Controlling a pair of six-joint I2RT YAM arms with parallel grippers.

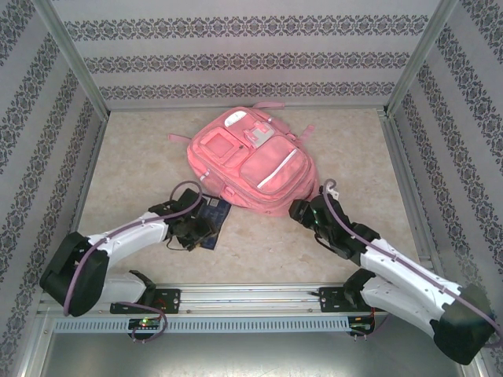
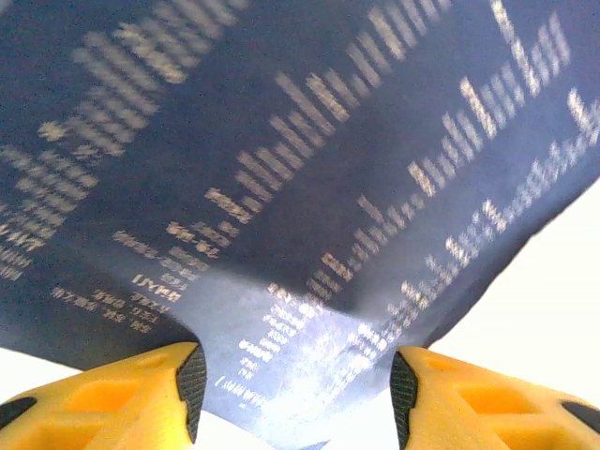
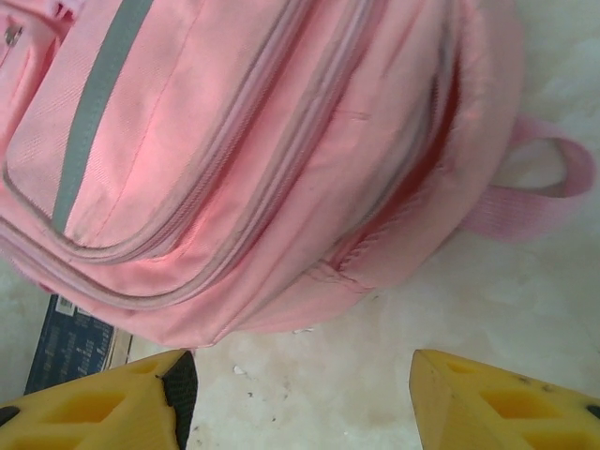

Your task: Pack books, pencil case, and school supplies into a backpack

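The left fingers (image 2: 112, 398) stand apart over a navy book (image 2: 281, 169) with pale print. The book's near corner lies in the gap between them and the rest of the cover spreads ahead and to both sides. The cover is slightly buckled just ahead of the gap (whether either pad presses on it I cannot tell), and nothing is clamped. From above, this book (image 1: 216, 212) lies flat on the worktop (image 1: 141, 165), with the backpack (image 1: 251, 161) just beyond it and to the right of the left fingers.

The right fingers (image 3: 487, 394) are released too, spread wide with only bare worktop (image 3: 309, 375) between them. The pink backpack (image 3: 281, 141) lies just ahead of them, close but apart from both tips. Its zipped front pocket and grey stripe (image 3: 98, 103) are ahead to the left, and a pink strap loop (image 3: 553, 187) is ahead to the right. Left of these fingers, an edge of the navy book (image 3: 70, 347) shows from beneath the backpack's lower edge.
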